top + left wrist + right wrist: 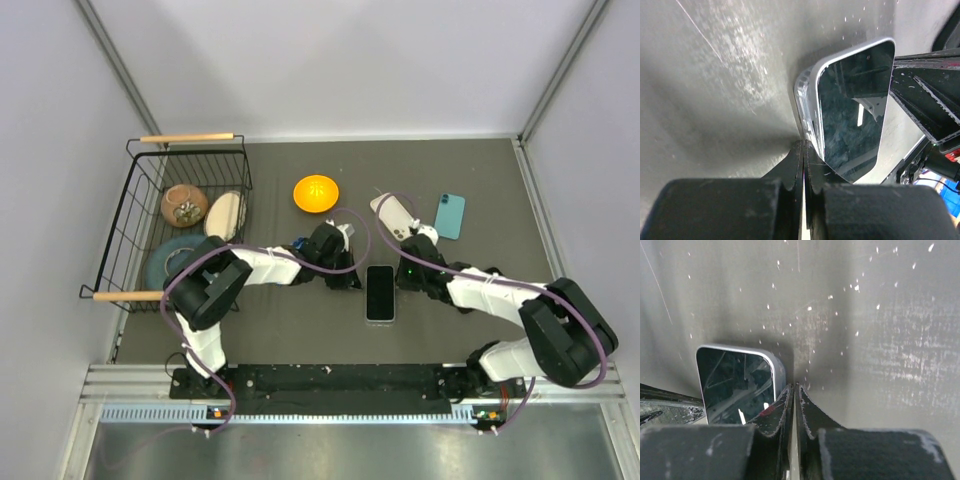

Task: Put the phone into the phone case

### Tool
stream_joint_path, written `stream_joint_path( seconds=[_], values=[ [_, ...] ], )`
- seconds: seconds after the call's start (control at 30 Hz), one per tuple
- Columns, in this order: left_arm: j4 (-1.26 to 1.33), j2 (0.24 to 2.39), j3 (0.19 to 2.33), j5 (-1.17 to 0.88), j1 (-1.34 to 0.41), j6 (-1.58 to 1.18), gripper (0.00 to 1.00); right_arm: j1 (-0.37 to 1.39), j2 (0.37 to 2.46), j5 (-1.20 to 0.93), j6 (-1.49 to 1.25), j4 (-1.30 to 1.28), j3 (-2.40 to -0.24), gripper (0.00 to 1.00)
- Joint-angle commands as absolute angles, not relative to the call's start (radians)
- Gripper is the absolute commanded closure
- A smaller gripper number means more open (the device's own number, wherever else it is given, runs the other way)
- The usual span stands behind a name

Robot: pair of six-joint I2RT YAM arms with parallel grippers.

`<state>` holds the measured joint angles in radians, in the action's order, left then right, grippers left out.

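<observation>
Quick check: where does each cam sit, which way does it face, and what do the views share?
Top external: above and behind the bases, looking down on the table; left arm and right arm show, the phone between them.
Left wrist: on the left arm, looking low across the table past its own shut jaws at the phone's side.
Right wrist: on the right arm, past its own shut jaws at one phone corner.
Shared: all three see the phone.

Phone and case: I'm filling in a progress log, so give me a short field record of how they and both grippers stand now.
phone: flat on the table, screen up
phone case: clear rim shows around the phone's visible corners
left gripper: shut, tips at the case's edge
right gripper: shut, tips beside the opposite edge
held: nothing
</observation>
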<state>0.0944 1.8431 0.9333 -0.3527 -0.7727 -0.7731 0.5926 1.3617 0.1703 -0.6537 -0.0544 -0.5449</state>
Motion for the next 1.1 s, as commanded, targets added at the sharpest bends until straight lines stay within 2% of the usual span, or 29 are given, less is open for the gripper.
stream_joint_path(
  seconds=[0.0, 0.07, 0.1, 0.2, 0.23, 0.33, 0.57, 0.67, 0.83, 0.97, 1.0, 1.03, 1.07],
  values=[
    [0.126, 1.755, 0.890, -0.338, -0.799, -0.787, 0.89, 0.594, 1.275, 0.173, -0.644, -0.196, -0.572, 0.91],
    [0.115, 1.724, 0.874, -0.308, -0.799, -0.787, 0.78, 0.580, 1.240, 0.164, -0.647, -0.247, -0.571, 0.82],
    [0.115, 1.718, 0.870, -0.304, -0.799, -0.784, 0.76, 0.560, 1.218, 0.128, -0.644, -0.250, -0.558, 0.77],
    [0.107, 1.709, 0.877, -0.301, -0.801, -0.776, 0.68, 0.552, 1.138, 0.059, -0.637, -0.235, -0.531, 0.67],
    [0.103, 1.716, 0.885, -0.302, -0.799, -0.773, 0.61, 0.554, 1.103, 0.037, -0.635, -0.224, -0.520, 0.64],
    [0.098, 1.742, 0.907, -0.305, -0.799, -0.765, 0.56, 0.554, 1.066, -0.049, -0.630, -0.155, -0.480, 0.50],
    [0.092, 1.816, 0.949, -0.340, -0.799, -0.761, 0.53, 0.552, 1.069, -0.106, -0.638, -0.069, -0.425, 0.40],
    [0.091, 1.835, 0.959, -0.350, -0.799, -0.759, 0.53, 0.551, 1.103, -0.098, -0.634, -0.038, -0.414, 0.39],
    [0.084, 1.845, 0.966, -0.359, -0.799, -0.759, 0.53, 0.552, 1.175, -0.114, -0.623, -0.023, -0.419, 0.45],
    [0.068, 1.796, 0.928, -0.316, -0.801, -0.761, 0.55, 0.552, 1.128, -0.008, -0.601, -0.139, -0.452, 0.51],
    [0.063, 1.778, 0.914, -0.301, -0.802, -0.755, 0.58, 0.549, 1.117, 0.015, -0.574, -0.168, -0.504, 0.53],
    [0.058, 1.740, 0.884, -0.281, -0.802, -0.749, 0.64, 0.551, 1.102, 0.043, -0.560, -0.204, -0.534, 0.56],
    [0.058, 1.720, 0.868, -0.270, -0.804, -0.743, 0.69, 0.549, 1.098, 0.085, -0.546, -0.228, -0.563, 0.62]
  ],
)
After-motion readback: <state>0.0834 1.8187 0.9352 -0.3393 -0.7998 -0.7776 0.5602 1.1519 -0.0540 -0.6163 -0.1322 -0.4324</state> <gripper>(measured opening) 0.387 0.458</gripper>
